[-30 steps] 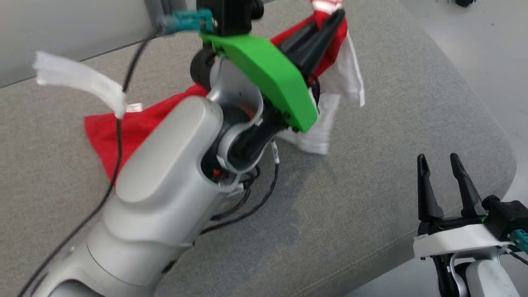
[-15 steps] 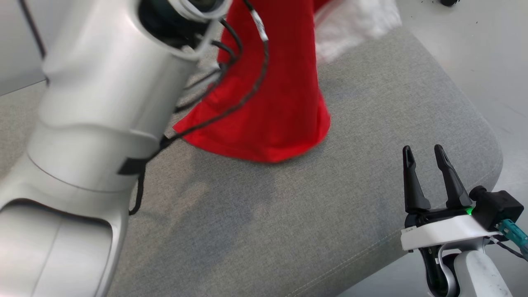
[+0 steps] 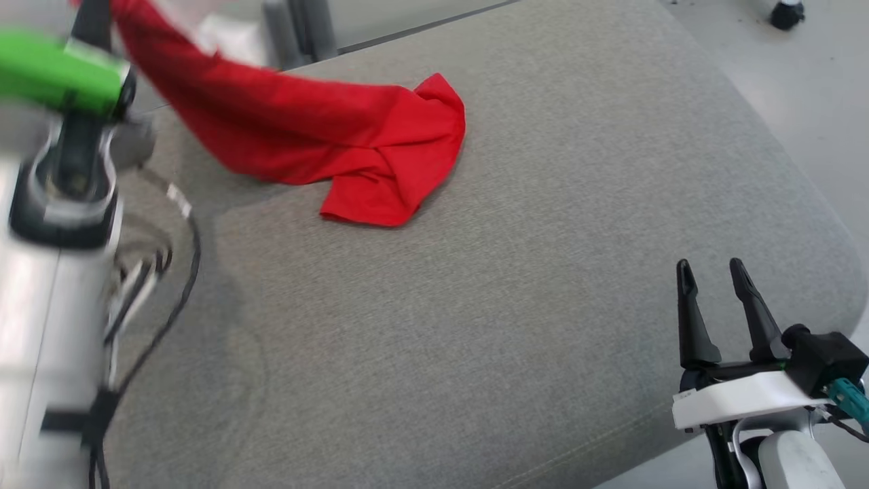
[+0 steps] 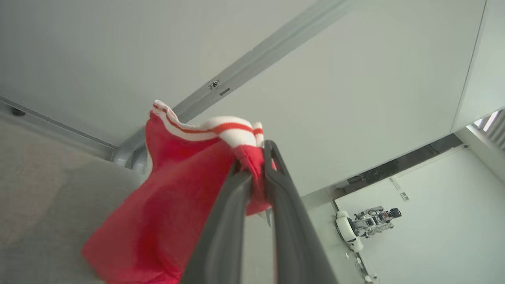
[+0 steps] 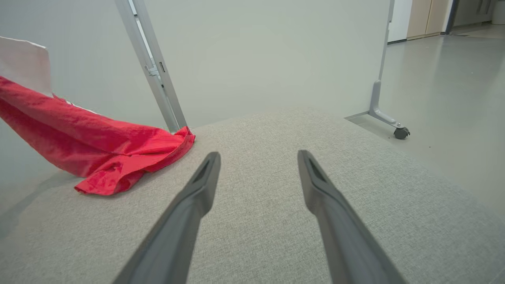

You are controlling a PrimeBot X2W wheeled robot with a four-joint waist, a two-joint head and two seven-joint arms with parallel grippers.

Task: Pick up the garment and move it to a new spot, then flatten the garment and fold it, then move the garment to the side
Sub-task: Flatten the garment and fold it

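Gripping tight with the left gripper [image 4: 256,173] on the white-striped hem of the red garment [image 3: 339,142], up high at the left, with its tail crumpled on the grey cushion [image 3: 516,326] (and idling at the front right with the right gripper [image 3: 709,266], jaws wide, empty). Better to lift higher and clear that tail, then lower slowly over open cushion, laying it flat rather than bunching it.

Head camera above grey cushion [image 3: 543,305], right wrist low along it, left wrist tilted upward, all share garment [image 3: 339,142].
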